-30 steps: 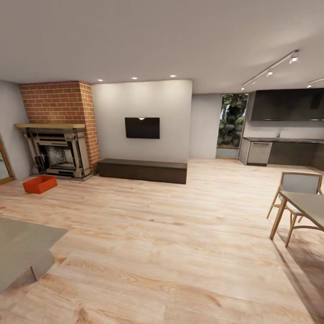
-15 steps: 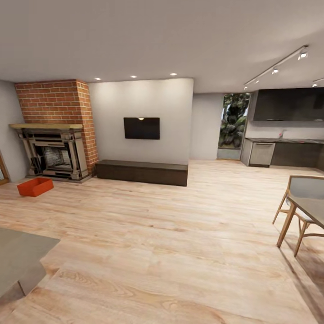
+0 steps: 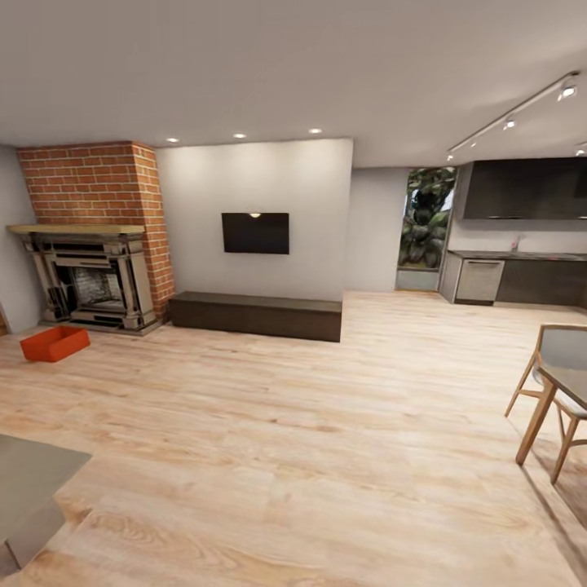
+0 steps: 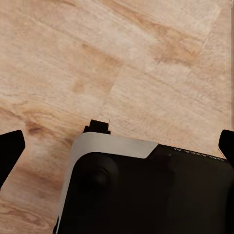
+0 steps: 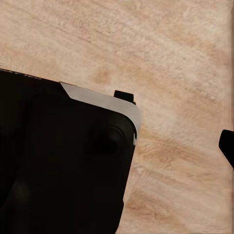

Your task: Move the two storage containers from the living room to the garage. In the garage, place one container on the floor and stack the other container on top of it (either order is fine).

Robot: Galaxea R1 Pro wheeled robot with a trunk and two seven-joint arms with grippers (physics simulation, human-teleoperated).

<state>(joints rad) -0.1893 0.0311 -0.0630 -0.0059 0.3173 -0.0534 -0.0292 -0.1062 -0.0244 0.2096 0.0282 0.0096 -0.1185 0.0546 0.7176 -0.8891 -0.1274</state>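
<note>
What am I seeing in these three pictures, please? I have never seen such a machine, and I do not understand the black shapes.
It is a simulated wheeled robot with two arms. The big picture comes from its head camera: a living room with a brick fireplace, a wall TV and one red-orange storage container on the wood floor. The other two come from cameras near each hand, looking down at the planks; the black and grey shapes are the robot's own body. Dark finger tips show at the edges with nothing held between them.

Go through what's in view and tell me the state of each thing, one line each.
storage container: upright, open-top, on the wood floor by the fireplace
TV: wall-mounted, screen dark
fireplace: unlit
chair: upright, at the table
left gripper: open, empty
right gripper: open, empty
</note>
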